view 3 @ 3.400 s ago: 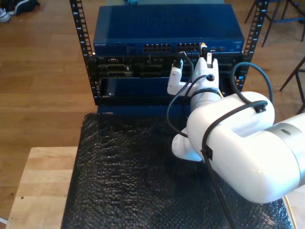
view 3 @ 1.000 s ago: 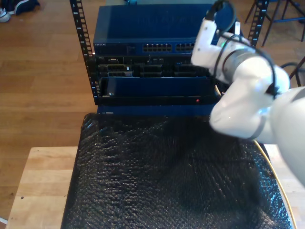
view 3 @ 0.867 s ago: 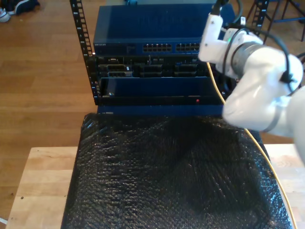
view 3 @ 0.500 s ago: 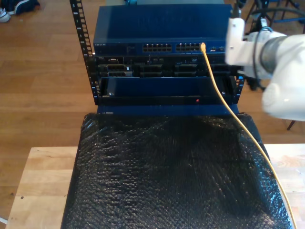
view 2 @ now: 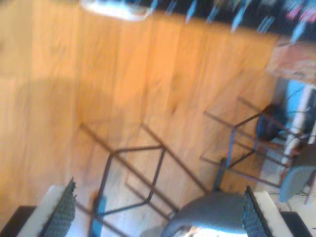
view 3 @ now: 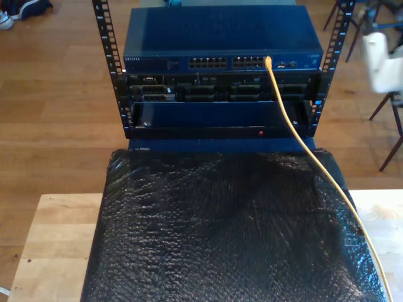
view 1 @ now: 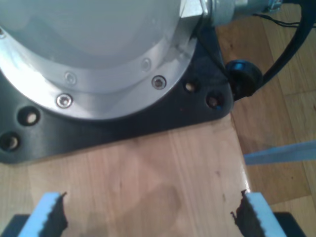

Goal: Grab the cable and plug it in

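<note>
Cable [view 3: 302, 141] cut off at frame bottom; blurred white arm [view 3: 383, 60], perhaps.

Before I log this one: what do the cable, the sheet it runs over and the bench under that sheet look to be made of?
The cable: smooth yellow jacket, probably plastic or rubber; it drapes in one even curve. The black sheet: likely bubble wrap or dimpled plastic film, judging by its pebbled surface and glossy highlights. The bench: pale wood with visible grain and plank seams.

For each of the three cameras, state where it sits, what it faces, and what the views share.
Exterior view: high in front, looking down at the switch, yellow cable plugged in, black mat.
First wrist view: on my first gripper, facing an arm base on wood.
Second wrist view: on my second gripper, facing floor and stools.
Shared: wooden floor.
</note>
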`<state>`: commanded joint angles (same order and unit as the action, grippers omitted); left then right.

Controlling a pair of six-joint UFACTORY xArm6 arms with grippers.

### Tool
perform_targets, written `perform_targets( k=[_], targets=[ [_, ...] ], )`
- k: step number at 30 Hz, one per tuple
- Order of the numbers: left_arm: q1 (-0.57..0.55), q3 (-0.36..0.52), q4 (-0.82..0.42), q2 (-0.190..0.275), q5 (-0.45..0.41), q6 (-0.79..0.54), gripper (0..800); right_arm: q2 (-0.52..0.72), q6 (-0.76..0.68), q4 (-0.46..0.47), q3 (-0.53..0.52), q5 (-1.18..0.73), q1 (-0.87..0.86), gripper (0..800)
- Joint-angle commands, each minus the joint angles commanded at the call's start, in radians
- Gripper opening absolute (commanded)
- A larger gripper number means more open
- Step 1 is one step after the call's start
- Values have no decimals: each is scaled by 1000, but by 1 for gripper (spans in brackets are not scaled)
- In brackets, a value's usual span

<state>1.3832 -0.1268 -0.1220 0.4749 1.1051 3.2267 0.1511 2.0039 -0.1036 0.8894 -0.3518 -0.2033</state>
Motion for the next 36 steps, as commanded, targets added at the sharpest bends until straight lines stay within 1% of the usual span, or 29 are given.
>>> perform_targets(
  k=[9,18,25,33,36],
  targets=[
    [0,0,0,-2,0,0,800,38,146,0,-6,-245,-175,798],
    [0,0,0,0,0,0,800,49,313,-2,-3,-431,-358,798],
    [0,0,0,0,0,0,800,84,451,-2,-2,-559,-480,798],
    [0,0,0,0,0,0,800,155,552,3,-15,-758,-620,798],
    [0,0,0,0,0,0,800,199,601,3,-46,-827,-671,798]
  ],
)
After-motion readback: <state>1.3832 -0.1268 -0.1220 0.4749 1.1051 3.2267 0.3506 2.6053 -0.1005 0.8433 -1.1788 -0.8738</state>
